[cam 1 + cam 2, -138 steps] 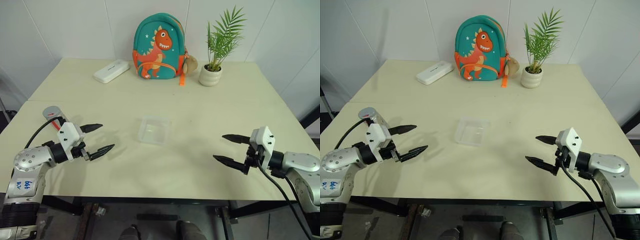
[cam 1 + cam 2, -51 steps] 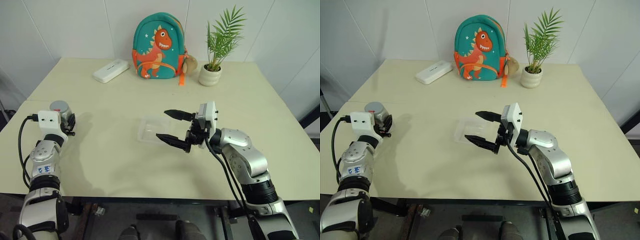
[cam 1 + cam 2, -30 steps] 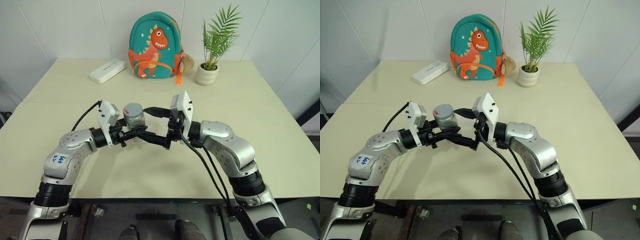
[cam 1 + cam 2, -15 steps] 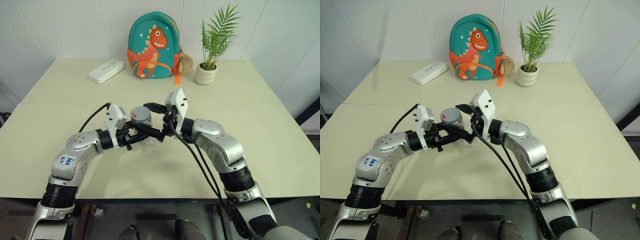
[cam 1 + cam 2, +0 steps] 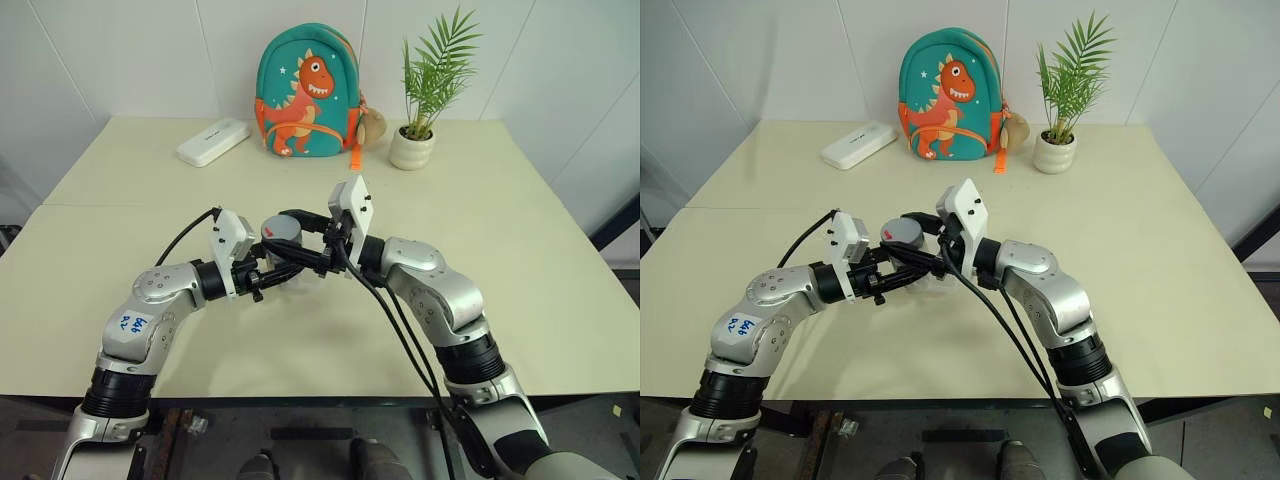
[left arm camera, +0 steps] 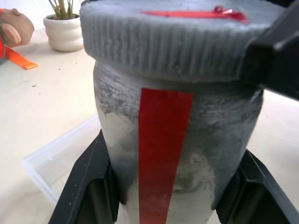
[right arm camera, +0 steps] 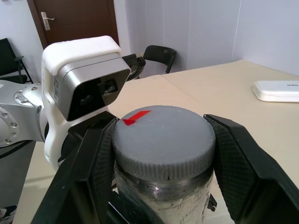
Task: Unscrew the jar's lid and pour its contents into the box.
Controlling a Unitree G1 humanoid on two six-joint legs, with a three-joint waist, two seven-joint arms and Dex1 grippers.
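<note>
The grey jar [image 6: 177, 154], with a red stripe down its side, is held upright above the middle of the table, and my left gripper [image 5: 283, 264] is shut on its body. The ribbed grey lid [image 7: 163, 135] with a red mark sits on top of the jar. From the opposite side my right gripper [image 5: 281, 234] is shut on the lid, one finger [image 7: 238, 158] on each side of it. The clear box [image 6: 56, 149] lies on the table just under and behind the jar. The contents are hidden inside the jar.
A dinosaur backpack [image 5: 308, 92], a potted plant [image 5: 412, 150] and a flat white case [image 5: 213, 142] stand along the far side of the table. Both arms meet over the table's middle.
The right gripper's fingers, open around the lid half a second ago, have closed on it. Earlier the left arm carried the jar from the table's left edge to the middle.
</note>
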